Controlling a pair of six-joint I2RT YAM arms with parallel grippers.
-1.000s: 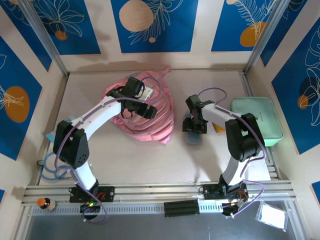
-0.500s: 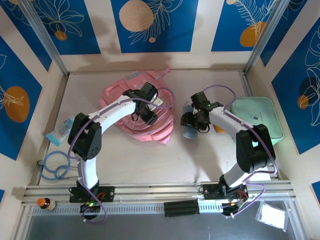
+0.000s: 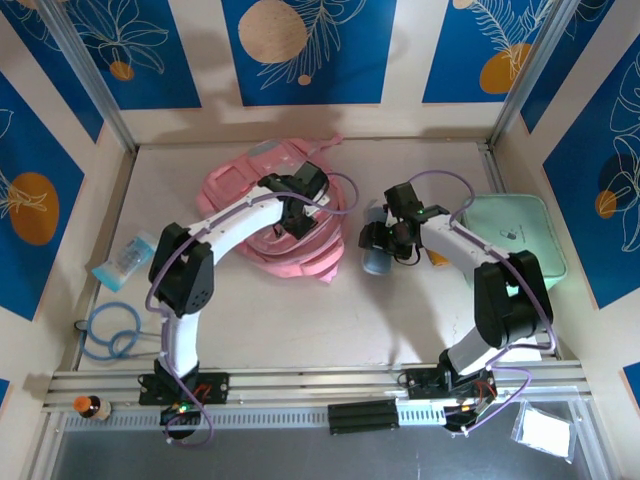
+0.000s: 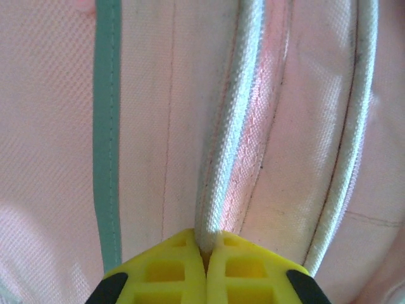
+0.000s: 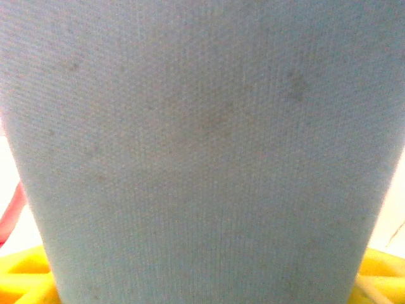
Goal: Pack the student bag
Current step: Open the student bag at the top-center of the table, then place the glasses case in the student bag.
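Student bag (image 3: 232,188): just left of centre on the desk (image 3: 300,310).
Left gripper (image 4: 205,253): on bag, pinching its grey trim (image 4: 228,126).
Right gripper (image 3: 380,243): just right of bag, clamping blue-grey pouch (image 5: 202,152); you'd likely carry it left.

Mint-green flat case (image 3: 515,240) lies at the worktop's (image 3: 300,320) right edge. Grey-blue fabric item (image 3: 375,262) sits near centre. Blue-and-clear packet (image 3: 125,258) is at the left edge, with a coiled blue cable (image 3: 92,338) near it. Orange-capped bottle (image 3: 90,407) stands on the front rail.
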